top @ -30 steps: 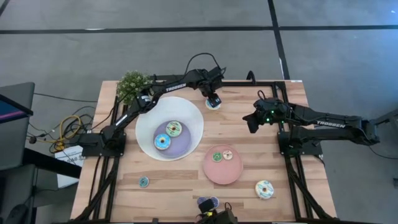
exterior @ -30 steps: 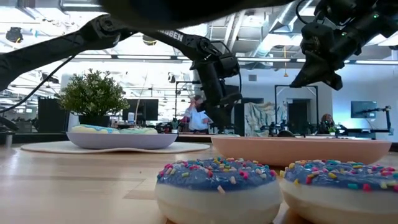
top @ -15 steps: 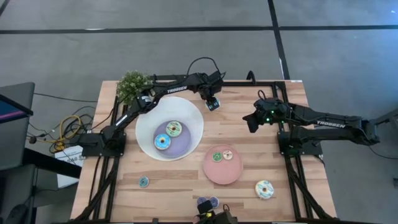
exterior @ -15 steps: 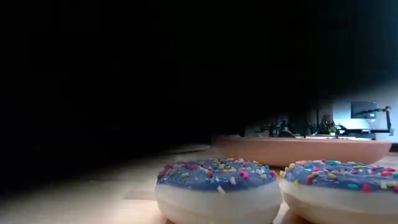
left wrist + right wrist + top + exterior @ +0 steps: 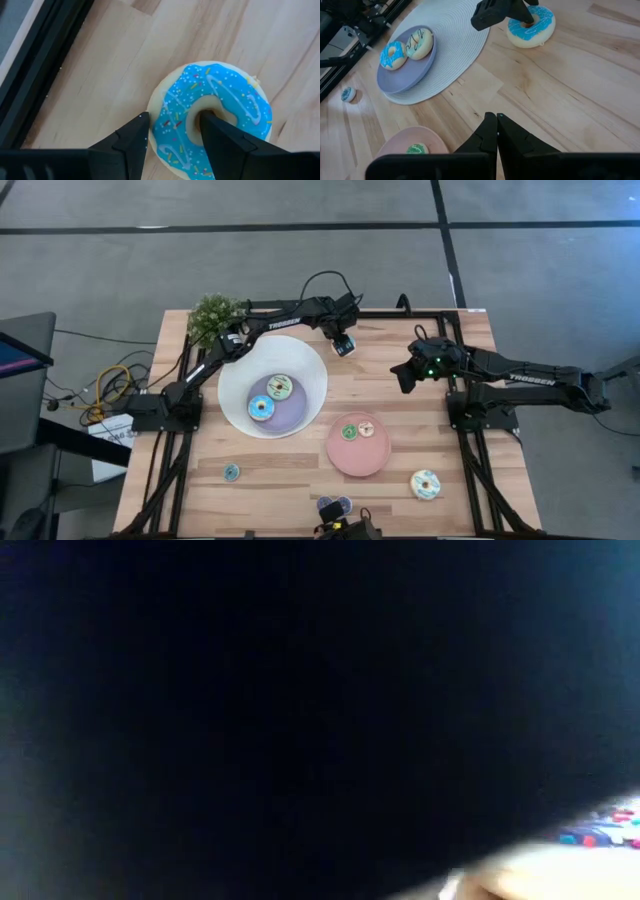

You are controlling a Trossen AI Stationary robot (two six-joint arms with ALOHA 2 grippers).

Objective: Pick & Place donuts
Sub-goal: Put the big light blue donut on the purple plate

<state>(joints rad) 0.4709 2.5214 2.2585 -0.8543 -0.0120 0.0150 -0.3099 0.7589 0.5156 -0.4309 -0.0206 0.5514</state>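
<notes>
The left gripper (image 5: 172,137) stands part open around one side of a blue-iced donut (image 5: 232,102), one finger in the hole and the other outside the ring, at the far edge of the table (image 5: 390,380) just beyond the big white mat (image 5: 305,375); in the right wrist view the donut appears to sit on or barely above the wood, so I cannot tell whether it is lifted; the grip would take only one wall of the ring, so the donut could swing or slip free on the way to the purple plate, where two donuts (image 5: 271,397) already lie; the purple plate's rim is raised, and a low carry might clip it; the right gripper (image 5: 496,131) hangs pressed together over the table's right half, empty; two small donuts rest on the pink plate (image 5: 375,460).
</notes>
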